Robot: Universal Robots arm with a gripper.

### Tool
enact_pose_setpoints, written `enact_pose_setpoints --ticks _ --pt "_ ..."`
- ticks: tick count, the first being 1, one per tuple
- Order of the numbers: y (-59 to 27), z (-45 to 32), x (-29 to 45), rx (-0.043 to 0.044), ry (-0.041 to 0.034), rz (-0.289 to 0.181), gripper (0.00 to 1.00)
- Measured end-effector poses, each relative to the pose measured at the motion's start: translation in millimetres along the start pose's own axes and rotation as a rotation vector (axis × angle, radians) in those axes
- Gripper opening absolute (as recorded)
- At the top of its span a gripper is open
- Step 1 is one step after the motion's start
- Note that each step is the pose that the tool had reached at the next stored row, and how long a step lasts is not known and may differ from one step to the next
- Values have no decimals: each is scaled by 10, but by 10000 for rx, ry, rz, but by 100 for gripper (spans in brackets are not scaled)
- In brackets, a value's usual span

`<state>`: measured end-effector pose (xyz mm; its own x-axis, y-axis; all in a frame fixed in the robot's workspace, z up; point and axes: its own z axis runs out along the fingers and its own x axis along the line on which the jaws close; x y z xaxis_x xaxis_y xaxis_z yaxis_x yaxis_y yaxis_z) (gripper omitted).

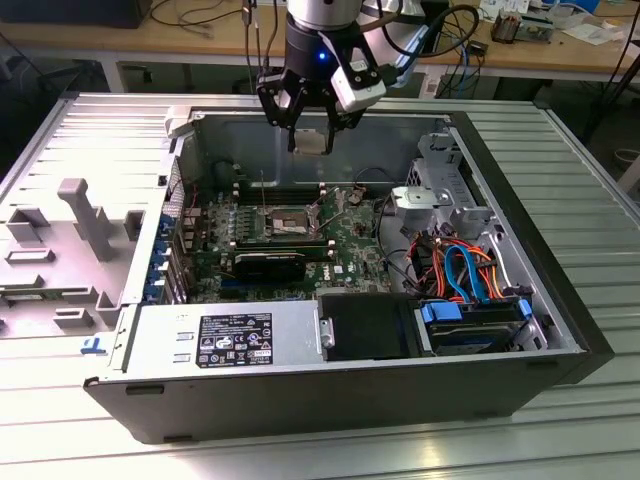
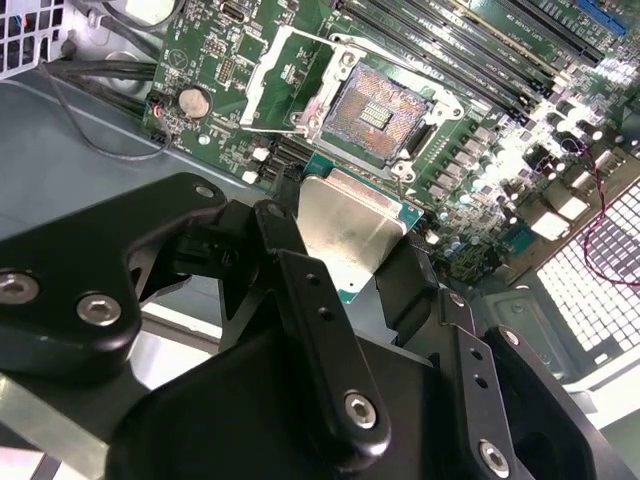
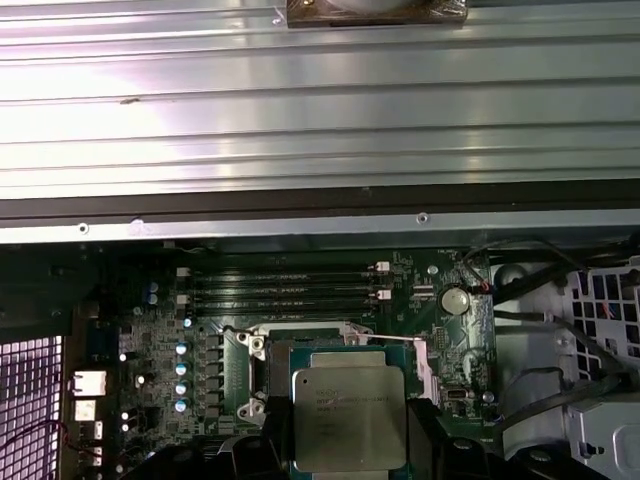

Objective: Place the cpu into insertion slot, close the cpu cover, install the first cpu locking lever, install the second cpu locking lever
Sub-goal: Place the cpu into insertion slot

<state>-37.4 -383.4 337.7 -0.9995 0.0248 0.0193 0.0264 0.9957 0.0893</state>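
My gripper hangs over the open computer case, shut on the cpu, a flat square chip with a dull silver top. Both wrist views show black fingers pressing on opposite edges of the cpu. The insertion slot lies bare on the green motherboard below, well apart from the chip. The chip's upper edge overlaps the slot in the first wrist view. The cpu cover, a silver frame, is swung open to one side of the slot.
Long memory slots run beside the socket. A black card lies in front of it, with a power supply at the exterior view's front left and cabled drive bays towards the right. The case wall rises behind the board.
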Motion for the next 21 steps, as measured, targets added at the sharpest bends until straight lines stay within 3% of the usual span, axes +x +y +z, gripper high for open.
enact_pose_setpoints --ticks 20,21 --pt "-48 73 2 0 0 0 55" --pt "-78 150 1 -1 0 -1 55"
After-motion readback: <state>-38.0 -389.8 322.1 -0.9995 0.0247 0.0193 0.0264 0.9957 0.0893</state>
